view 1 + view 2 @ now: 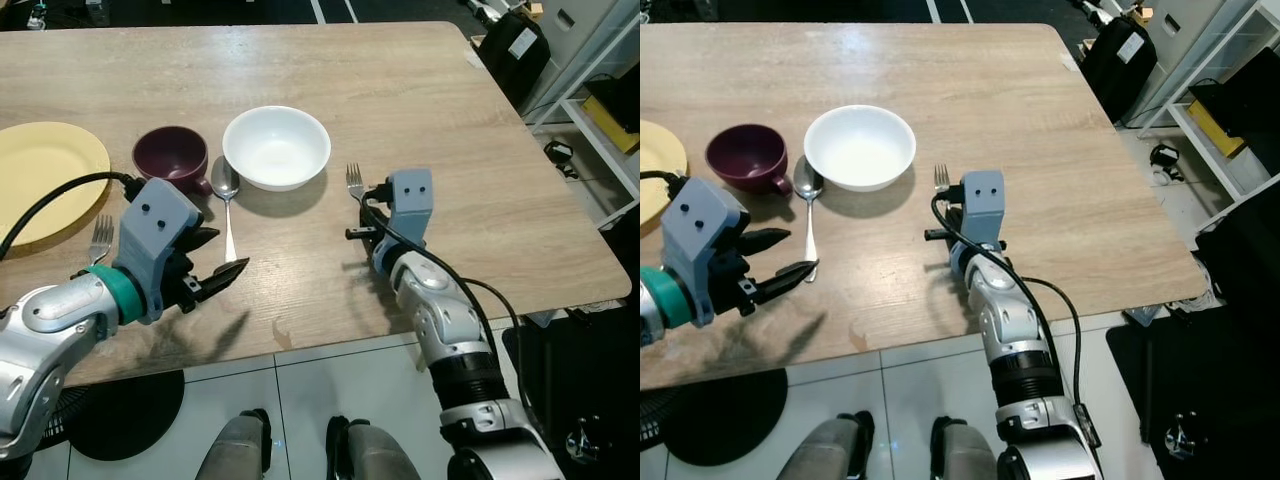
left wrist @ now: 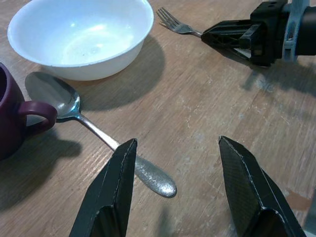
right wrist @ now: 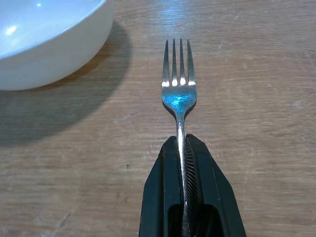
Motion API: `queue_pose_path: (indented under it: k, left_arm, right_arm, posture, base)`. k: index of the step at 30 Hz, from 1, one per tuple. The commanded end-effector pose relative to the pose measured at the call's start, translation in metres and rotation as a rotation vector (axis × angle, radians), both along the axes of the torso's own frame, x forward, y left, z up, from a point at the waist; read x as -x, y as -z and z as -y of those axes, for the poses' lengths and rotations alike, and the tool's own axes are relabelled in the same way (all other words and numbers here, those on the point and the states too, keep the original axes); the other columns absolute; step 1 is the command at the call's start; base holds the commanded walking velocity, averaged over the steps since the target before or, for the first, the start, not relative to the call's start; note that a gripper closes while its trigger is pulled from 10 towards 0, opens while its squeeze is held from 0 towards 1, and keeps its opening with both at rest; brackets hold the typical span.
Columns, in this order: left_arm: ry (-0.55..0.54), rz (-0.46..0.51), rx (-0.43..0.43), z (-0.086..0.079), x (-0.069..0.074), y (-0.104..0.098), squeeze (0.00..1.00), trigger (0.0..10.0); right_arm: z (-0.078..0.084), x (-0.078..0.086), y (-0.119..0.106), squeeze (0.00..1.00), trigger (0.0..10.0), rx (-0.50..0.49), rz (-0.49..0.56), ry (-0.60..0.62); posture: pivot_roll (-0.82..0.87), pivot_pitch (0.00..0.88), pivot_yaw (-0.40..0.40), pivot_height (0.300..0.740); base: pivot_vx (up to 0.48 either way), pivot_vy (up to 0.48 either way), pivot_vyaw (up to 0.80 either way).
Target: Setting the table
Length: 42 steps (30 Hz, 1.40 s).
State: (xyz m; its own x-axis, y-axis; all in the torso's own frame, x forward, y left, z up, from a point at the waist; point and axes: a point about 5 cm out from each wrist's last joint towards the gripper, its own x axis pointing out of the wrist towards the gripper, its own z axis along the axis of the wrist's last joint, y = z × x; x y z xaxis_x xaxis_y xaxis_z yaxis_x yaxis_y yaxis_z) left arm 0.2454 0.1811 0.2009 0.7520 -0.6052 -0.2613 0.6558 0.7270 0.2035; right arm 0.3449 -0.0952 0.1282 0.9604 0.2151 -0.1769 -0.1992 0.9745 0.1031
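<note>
The fork [image 3: 179, 94] lies low over the wooden table [image 1: 450, 130], just right of the white bowl [image 1: 276, 147]; its handle is pinched between the two black fingers of the right gripper [image 3: 184, 173], which are clenched on it — the tines point away from the robot, toward the far side of the table; whether the tines touch the wood cannot be told. The right arm reaches in from the table's near edge, a black cable looping over its wrist.

Left of the bowl a spoon [image 1: 227, 200] rests flat on the table, bowl end near the white bowl's rim, handle running toward the robot; next to it, further left, stands a dark purple cup [image 1: 170, 155] with its handle turned toward the spoon. Beyond the cup a yellow plate [image 1: 45, 175] sits at the table's left side, and a second fork [image 1: 101, 238] lies just beside its near rim.

The left gripper [image 2: 177, 163] hovers above the near end of the spoon's handle; its fingers are spread wide — nothing between them.
</note>
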Motion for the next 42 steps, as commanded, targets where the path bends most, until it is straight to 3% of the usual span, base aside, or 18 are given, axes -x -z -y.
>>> queue_pose_path:
  k: [1,6,7,10,11,13,14,15,16,22,23,24,26,29,30,34,42]
  left_arm:
    - [-0.001,-0.005,-0.003,0.002,-0.001,0.003,0.00,10.0]
    - [-0.005,-0.003,0.000,0.002,-0.001,0.003,0.00,10.0]
    - [-0.007,-0.003,0.001,0.002,-0.001,0.004,0.00,10.0]
    - [-0.007,-0.003,0.001,0.002,-0.001,0.004,0.00,10.0]
    - [-0.008,-0.002,0.003,0.002,-0.002,0.004,0.00,10.0]
    - [-0.008,-0.002,0.003,0.002,-0.002,0.004,0.00,10.0]
    - [-0.007,-0.002,0.004,0.003,-0.002,0.005,0.00,10.0]
    - [-0.007,-0.002,0.004,0.003,-0.002,0.005,0.00,10.0]
    - [-0.005,-0.001,0.005,0.003,-0.003,0.005,0.00,10.0]
    - [-0.008,0.006,0.015,0.003,-0.006,0.004,0.00,10.0]
    - [-0.020,0.021,0.032,0.002,-0.011,0.000,0.00,10.0]
    - [-0.020,0.021,0.032,0.002,-0.011,0.000,0.00,10.0]
    - [-0.048,0.052,0.089,-0.002,-0.019,-0.013,0.00,10.0]
    - [-0.070,0.072,0.109,-0.005,-0.022,-0.020,0.00,10.0]
    - [-0.101,0.095,0.136,-0.010,-0.026,-0.027,0.00,10.0]
    - [-0.176,0.134,0.197,-0.019,-0.032,-0.041,0.00,10.0]
    - [-0.338,0.185,0.259,-0.033,-0.042,-0.048,0.00,10.0]
  right_arm:
    - [0.003,0.006,0.024,0.00,10.0,0.022,-0.103,0.021]
    - [0.006,0.003,0.022,0.00,10.0,0.031,-0.077,0.044]
    - [0.008,0.001,0.019,0.84,10.0,0.036,-0.055,0.058]
    - [0.008,0.001,0.019,0.84,10.0,0.036,-0.055,0.058]
    - [0.011,0.000,0.016,1.00,10.0,0.037,-0.037,0.068]
    - [0.011,0.000,0.016,1.00,10.0,0.037,-0.037,0.068]
    - [0.014,0.000,0.012,0.52,10.0,0.036,-0.019,0.075]
    - [0.014,0.000,0.012,0.52,10.0,0.036,-0.019,0.075]
    - [0.017,-0.001,0.009,0.00,10.0,0.035,-0.004,0.079]
    - [0.022,-0.002,0.000,0.00,10.0,0.039,0.050,0.093]
    - [0.026,-0.003,-0.014,0.00,10.0,0.029,0.118,0.102]
    - [0.026,-0.003,-0.014,0.00,10.0,0.029,0.118,0.102]
    - [0.034,-0.002,-0.049,0.00,10.0,-0.052,0.267,0.119]
    - [0.038,0.001,-0.062,0.00,10.0,-0.101,0.319,0.121]
    - [0.039,0.003,-0.074,0.00,10.0,-0.158,0.361,0.111]
    - [0.038,0.009,-0.090,0.00,10.0,-0.262,0.416,0.070]
    - [0.045,0.017,-0.106,0.00,10.0,-0.350,0.494,0.076]
  posture:
    - [0.18,0.101,-0.008,0.740]
    - [0.18,0.095,-0.008,0.740]
    - [0.18,0.091,-0.006,0.740]
    - [0.18,0.091,-0.006,0.740]
    - [0.18,0.087,-0.005,0.740]
    - [0.18,0.087,-0.005,0.740]
    - [0.18,0.081,-0.003,0.740]
    - [0.18,0.081,-0.003,0.740]
    - [0.18,0.079,-0.003,0.740]
    - [0.17,0.071,0.000,0.740]
    - [0.16,0.070,0.011,0.740]
    - [0.16,0.070,0.011,0.740]
    - [0.15,0.093,0.021,0.740]
    - [0.15,0.100,0.022,0.740]
    - [0.15,0.110,0.018,0.740]
    - [0.15,0.122,0.002,0.740]
    - [0.15,0.121,0.004,0.740]
  base:
    - [0.000,0.000,0.00]
    - [0.000,0.000,0.00]
    - [0.000,0.000,0.00]
    - [0.000,0.000,0.00]
    - [0.000,0.000,0.00]
    - [0.000,0.000,0.00]
    - [0.000,0.000,0.00]
    - [0.000,0.000,0.00]
    - [0.000,0.000,0.00]
    - [0.000,0.000,0.00]
    - [0.000,0.000,0.00]
    - [0.000,0.000,0.00]
    - [0.000,0.000,0.00]
    - [0.000,0.000,0.00]
    - [0.000,0.000,0.00]
    - [0.000,0.000,0.00]
    - [0.000,0.000,0.00]
